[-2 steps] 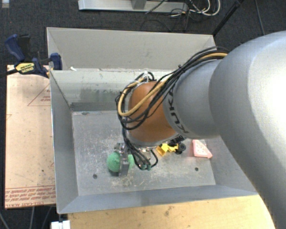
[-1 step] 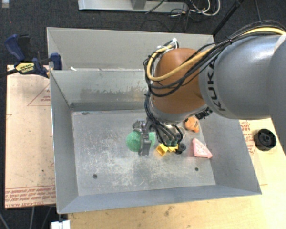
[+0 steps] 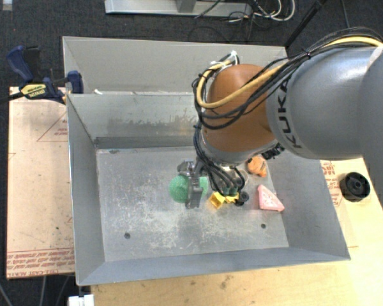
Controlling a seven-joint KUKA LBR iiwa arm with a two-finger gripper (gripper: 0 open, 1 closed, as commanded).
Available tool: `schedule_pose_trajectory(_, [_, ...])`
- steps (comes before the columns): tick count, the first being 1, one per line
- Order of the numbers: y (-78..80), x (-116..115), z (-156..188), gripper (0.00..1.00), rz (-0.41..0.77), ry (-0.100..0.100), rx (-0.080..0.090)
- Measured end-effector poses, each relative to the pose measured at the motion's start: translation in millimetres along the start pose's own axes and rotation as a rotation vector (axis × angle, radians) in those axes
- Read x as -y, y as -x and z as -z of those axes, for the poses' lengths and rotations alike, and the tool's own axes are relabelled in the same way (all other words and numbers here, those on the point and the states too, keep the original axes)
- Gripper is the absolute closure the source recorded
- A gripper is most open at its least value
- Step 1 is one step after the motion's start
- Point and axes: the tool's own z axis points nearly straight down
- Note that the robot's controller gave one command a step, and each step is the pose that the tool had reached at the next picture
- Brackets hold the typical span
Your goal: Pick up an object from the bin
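The grey metal bin holds a few small things near the middle of its floor, and the arm reaches in from the right, its orange wrist cover wrapped in yellow and black cables; the gripper hangs below that cover, low over the floor and right at a rounded green thing, which lies just left of centre; grey metal of the gripper crosses in front of the green thing, with green showing on either side of it; whether the claw is spread or closed there, I cannot tell, nor whether it grips the green thing; a small yellow piece lies just to the right of the gripper, near the hanging cable loops; a pink wedge-shaped piece lies further right on the floor, apart from the yellow one; an orange thing sits above the pink wedge, partly hidden under the edge of the wrist cover; the rest of the floor is bare, scuffed metal.
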Motion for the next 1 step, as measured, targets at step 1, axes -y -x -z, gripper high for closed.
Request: schedule_pose_trajectory(1, [-5.1, -18.6, -16.9, 1.0, 0.173, -0.002, 0.003])
